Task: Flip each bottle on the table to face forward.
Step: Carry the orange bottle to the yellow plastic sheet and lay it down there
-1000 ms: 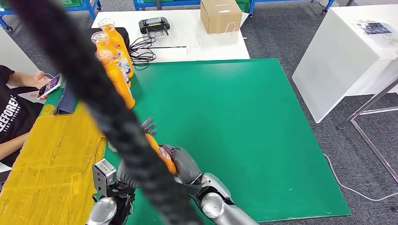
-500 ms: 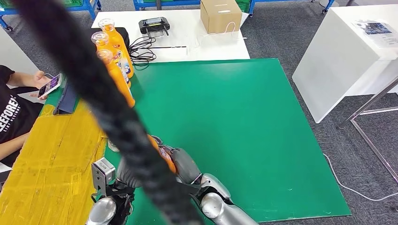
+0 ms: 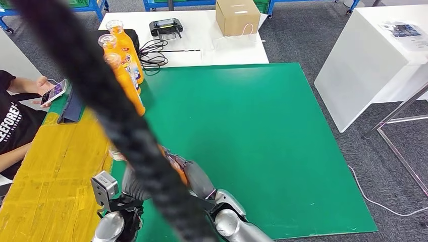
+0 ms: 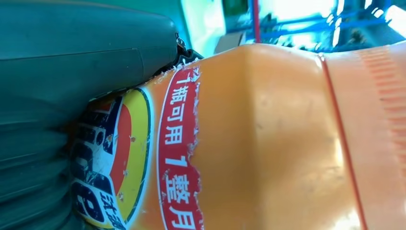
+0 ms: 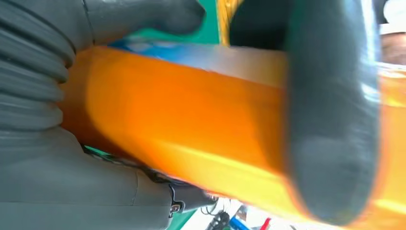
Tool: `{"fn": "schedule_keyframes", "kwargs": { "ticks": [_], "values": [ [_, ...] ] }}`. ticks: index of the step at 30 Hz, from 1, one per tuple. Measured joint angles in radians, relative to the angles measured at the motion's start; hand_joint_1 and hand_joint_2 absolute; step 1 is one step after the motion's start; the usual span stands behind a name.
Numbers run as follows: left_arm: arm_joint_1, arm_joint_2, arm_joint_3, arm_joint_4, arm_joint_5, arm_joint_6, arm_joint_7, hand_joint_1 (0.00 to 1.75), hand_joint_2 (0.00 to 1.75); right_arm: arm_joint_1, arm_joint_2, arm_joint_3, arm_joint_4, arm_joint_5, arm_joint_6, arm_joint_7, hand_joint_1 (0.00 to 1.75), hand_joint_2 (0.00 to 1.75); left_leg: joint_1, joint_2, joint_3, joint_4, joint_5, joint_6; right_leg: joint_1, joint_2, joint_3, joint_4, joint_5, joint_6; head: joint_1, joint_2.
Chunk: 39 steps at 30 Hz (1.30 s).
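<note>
Both my left hand and right hand grip one orange plastic bottle near the green table's front edge, its flip unfinished, while three orange bottles wait at the far-left corner.

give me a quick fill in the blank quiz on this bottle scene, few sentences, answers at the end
1. The bottle held by the right hand is ____ in colour.
2. Three more bottles stand in a row near the mat's far ____ corner.
3. The mat covering the table is ____.
4. On the white table beyond the mat sits a cardboard ____.

Missing words: orange; left; green; box
</note>
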<state>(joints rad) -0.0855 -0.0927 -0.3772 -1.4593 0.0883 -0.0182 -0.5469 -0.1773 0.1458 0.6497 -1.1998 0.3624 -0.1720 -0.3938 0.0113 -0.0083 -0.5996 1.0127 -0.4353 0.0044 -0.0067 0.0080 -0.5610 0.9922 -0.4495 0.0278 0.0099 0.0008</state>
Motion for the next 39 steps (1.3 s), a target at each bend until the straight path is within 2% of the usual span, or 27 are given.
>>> {"fn": "schedule_keyframes", "kwargs": {
  "ticks": [3,7,9,11,14,17,21,24,30,39],
  "values": [
    [-0.010,0.012,0.027,-0.031,-0.124,0.131,-0.006,1.75,1.75,0.027,-0.009,-0.033,-0.043,-0.013,-0.032,-0.012,0.00,1.75,0.000,0.000,0.000,0.000,0.000,0.000,0.000,0.000,0.000,0.000,0.000,0.000,0.000,0.000],
    [-0.054,0.071,0.110,-0.045,-0.523,0.402,0.068,1.75,1.75,0.090,-0.037,-0.112,-0.162,-0.015,-0.073,-0.010,0.00,1.75,0.000,0.000,0.000,0.000,0.000,0.000,0.000,0.000,0.000,0.000,0.000,0.000,0.000,0.000],
    [-0.078,0.107,0.147,-0.030,-0.711,0.477,0.120,1.75,1.75,0.119,-0.049,-0.155,-0.230,-0.019,-0.083,-0.007,0.00,1.75,0.001,0.000,0.000,0.000,0.000,0.000,0.000,0.000,0.000,0.000,0.000,0.000,0.000,0.000],
    [-0.101,0.139,0.174,0.000,-0.840,0.513,0.167,1.75,1.75,0.142,-0.059,-0.192,-0.291,-0.027,-0.090,-0.006,0.00,1.75,0.001,0.000,0.000,0.000,0.000,0.000,0.000,0.000,0.000,0.000,0.000,0.000,0.000,0.000],
    [-0.134,0.186,0.199,0.058,-1.024,0.530,0.256,1.75,1.75,0.172,-0.069,-0.235,-0.367,-0.040,-0.103,-0.010,0.00,1.75,0.001,0.000,0.000,0.000,0.000,-0.001,0.000,0.000,0.000,0.000,0.000,0.000,0.000,0.000],
    [-0.159,0.230,0.211,0.114,-1.141,0.524,0.320,1.75,1.75,0.192,-0.075,-0.265,-0.426,-0.045,-0.113,-0.011,0.00,1.75,0.000,0.000,0.000,0.000,0.000,0.000,0.000,0.000,0.000,0.000,0.000,0.000,0.000,0.000],
    [-0.189,0.291,0.212,0.193,-1.347,0.478,0.413,1.75,1.75,0.205,-0.083,-0.292,-0.478,-0.016,-0.136,0.004,0.00,1.75,0.000,0.001,0.000,0.000,0.000,0.000,0.000,0.001,0.000,0.000,0.000,0.000,0.000,0.000],
    [-0.203,0.341,0.204,0.288,-1.455,0.447,0.440,1.75,1.75,0.203,-0.089,-0.300,-0.498,0.001,-0.145,0.021,0.00,1.75,0.000,0.002,0.000,0.000,0.000,-0.001,0.000,0.001,0.000,0.000,0.000,0.000,0.000,0.000],
    [-0.223,0.378,0.186,0.448,-1.487,0.466,0.451,1.75,1.75,0.192,-0.095,-0.301,-0.507,0.004,-0.145,0.031,0.00,1.75,0.001,0.001,0.000,0.000,0.001,-0.001,0.000,0.001,0.000,0.000,0.000,0.000,0.000,0.000],
    [-0.239,0.387,0.176,0.516,-1.488,0.468,0.451,1.75,1.75,0.190,-0.098,-0.301,-0.508,0.005,-0.145,0.031,0.00,1.75,0.000,0.001,-0.001,0.000,0.001,-0.001,0.000,0.001,0.000,0.000,0.000,0.000,0.000,0.000]
  ]
}}
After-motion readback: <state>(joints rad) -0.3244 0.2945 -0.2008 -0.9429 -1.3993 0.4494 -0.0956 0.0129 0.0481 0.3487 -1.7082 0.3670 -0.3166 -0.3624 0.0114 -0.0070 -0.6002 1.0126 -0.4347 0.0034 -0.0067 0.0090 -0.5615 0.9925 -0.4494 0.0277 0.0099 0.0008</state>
